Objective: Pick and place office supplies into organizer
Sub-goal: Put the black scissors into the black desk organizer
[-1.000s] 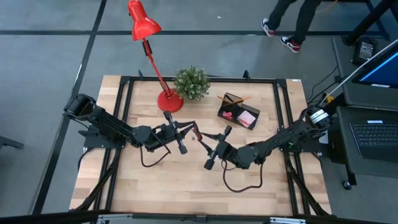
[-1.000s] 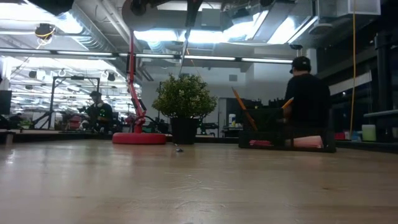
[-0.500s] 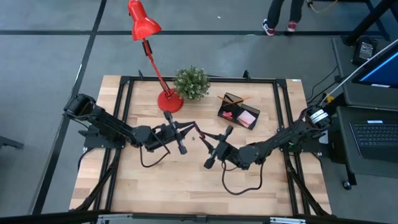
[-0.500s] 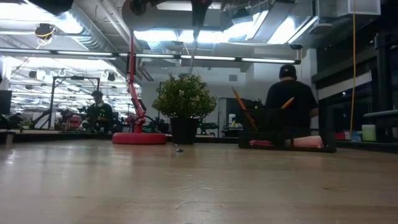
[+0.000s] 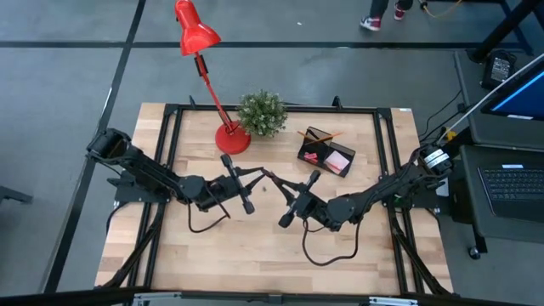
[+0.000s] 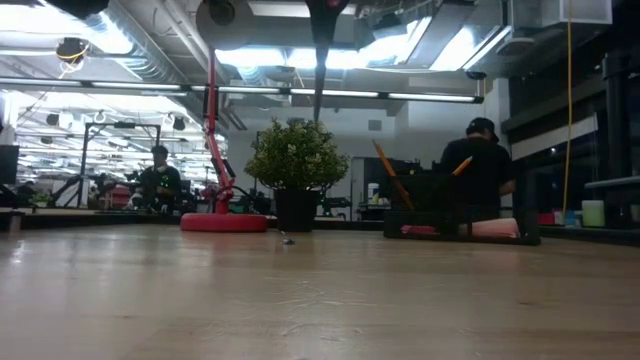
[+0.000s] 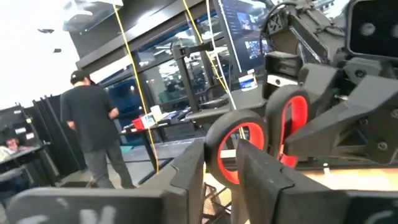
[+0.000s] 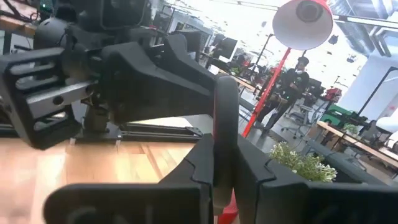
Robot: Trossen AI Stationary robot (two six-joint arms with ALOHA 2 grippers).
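Note:
The orange-red-handled scissors (image 5: 270, 178) hang in the air over the table's middle, between my two grippers. My left gripper (image 5: 257, 175) comes from the table's left and is opening around them. My right gripper (image 5: 286, 189) comes from the right and is shut on them. In the low view the dark blades (image 6: 318, 70) point down from above, clear of the table. The black organizer (image 5: 327, 153) stands at the far right with a pink pad and an orange pencil in it; it also shows in the low view (image 6: 455, 205). My left gripper has one red handle loop (image 7: 231, 147) of the scissors between its two fingers (image 7: 186, 177), coming level from the table's left. The scissors are lifted clear of the table. My right gripper has a dark curved edge of the scissors (image 8: 225, 118) between its two fingers (image 8: 202, 158), coming level from the table's right. Which part that edge is cannot be told.
A red desk lamp (image 5: 231, 138) and a green potted plant (image 5: 261, 112) stand at the table's far edge, left of the organizer. A small dark item (image 6: 287, 240) lies on the table near the plant. People show in the room beyond.
In the low view the scissors' blades have come down farther into the picture and now point straight down. Both grippers have kept close together over the table's middle.

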